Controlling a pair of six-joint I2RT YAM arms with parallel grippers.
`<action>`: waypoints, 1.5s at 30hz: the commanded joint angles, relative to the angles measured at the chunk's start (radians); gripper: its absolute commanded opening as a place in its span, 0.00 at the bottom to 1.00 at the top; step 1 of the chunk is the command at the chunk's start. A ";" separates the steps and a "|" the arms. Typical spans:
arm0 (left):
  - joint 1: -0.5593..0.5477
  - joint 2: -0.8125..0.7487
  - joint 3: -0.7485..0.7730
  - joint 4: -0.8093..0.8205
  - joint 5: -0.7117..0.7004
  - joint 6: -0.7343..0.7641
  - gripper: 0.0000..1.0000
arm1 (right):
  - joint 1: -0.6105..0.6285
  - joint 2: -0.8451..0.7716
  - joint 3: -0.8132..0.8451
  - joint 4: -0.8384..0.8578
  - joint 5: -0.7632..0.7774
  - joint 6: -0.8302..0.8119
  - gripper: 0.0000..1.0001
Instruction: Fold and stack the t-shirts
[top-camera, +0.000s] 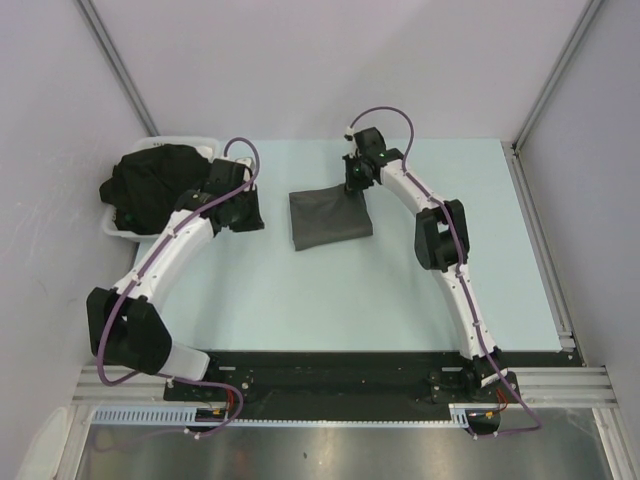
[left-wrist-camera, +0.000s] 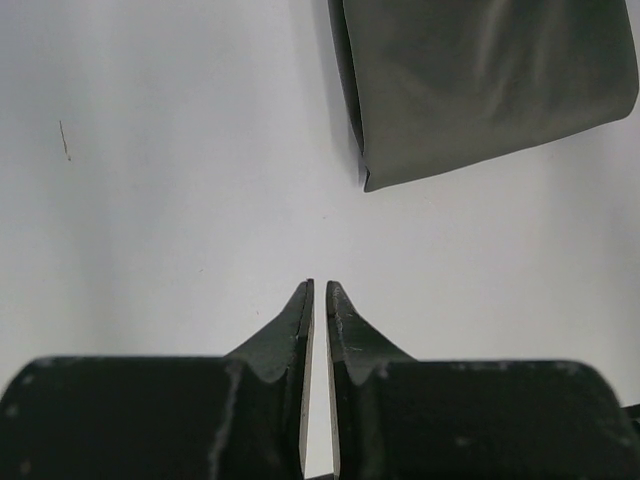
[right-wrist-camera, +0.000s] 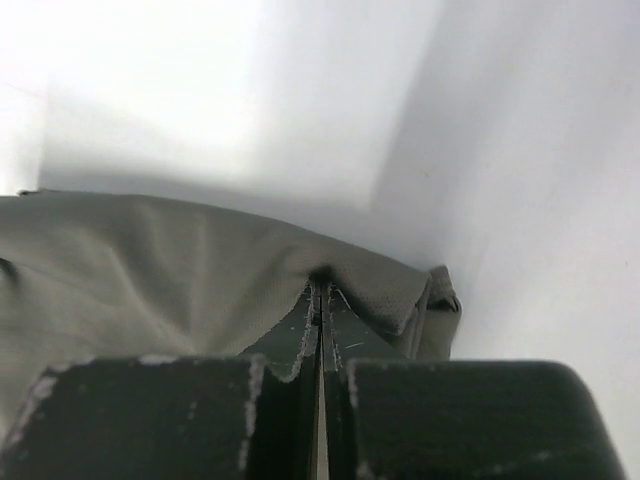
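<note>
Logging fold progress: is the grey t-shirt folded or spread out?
Folded: the grey t-shirt lies as a compact rectangle, layered edge visible; right gripper pinches one corner.

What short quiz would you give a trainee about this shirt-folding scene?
1. True or false: the left gripper holds the grey shirt.
2. Where does the pile of black shirts lie? A: in the white tray. B: on the grey shirt. C: in the left gripper.
3. Fill in the gap: the right gripper is shut on the edge of the ____ shirt.

Key: 1 false, it is above the bare table and holds nothing; 2 A; 3 grey.
</note>
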 joint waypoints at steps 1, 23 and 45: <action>-0.003 0.004 0.040 -0.001 0.004 -0.004 0.13 | 0.005 0.015 0.066 0.078 -0.022 -0.008 0.00; -0.004 -0.024 0.029 -0.009 0.012 -0.005 0.20 | -0.047 -0.027 0.023 0.094 0.007 -0.045 0.13; -0.018 -0.185 -0.051 -0.030 0.061 0.004 0.29 | -0.016 -0.618 -0.702 0.163 0.047 0.079 0.32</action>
